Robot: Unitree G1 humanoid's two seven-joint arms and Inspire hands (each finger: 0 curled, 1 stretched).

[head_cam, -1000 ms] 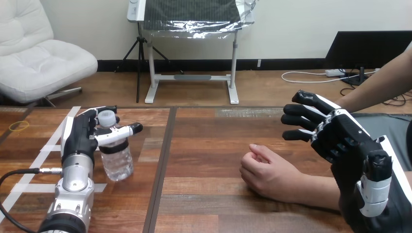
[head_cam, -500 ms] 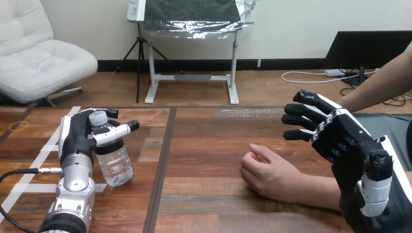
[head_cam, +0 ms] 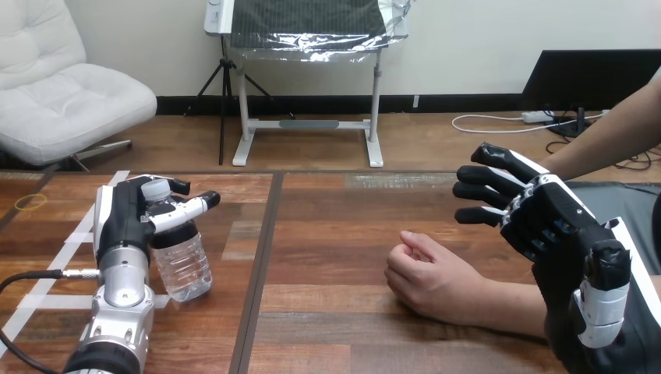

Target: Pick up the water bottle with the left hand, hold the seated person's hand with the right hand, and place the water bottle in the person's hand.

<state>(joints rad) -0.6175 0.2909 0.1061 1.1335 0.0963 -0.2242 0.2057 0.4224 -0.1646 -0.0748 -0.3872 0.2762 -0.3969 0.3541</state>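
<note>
A clear plastic water bottle (head_cam: 182,263) with a white cap stands slightly tilted at the table's left. My left hand (head_cam: 123,221) is shut on its upper part, thumb across the front and fingers behind the neck. Whether its base touches the wood I cannot tell. The person's hand (head_cam: 433,282) rests on the table at centre right, loosely curled, with the forearm running off to the right. My right hand (head_cam: 546,216) hovers above and to the right of it, open with its fingers spread towards the left, apart from the person's hand.
White tape lines (head_cam: 81,232) cross the table's left part, and a yellow rubber band (head_cam: 31,201) lies at the far left. A dark seam (head_cam: 260,265) runs down the table. The person's other arm (head_cam: 616,131) reaches in at the upper right.
My left hand has shifted a little left with the bottle, which now leans slightly. The right hand and the person's hand have stayed put.
</note>
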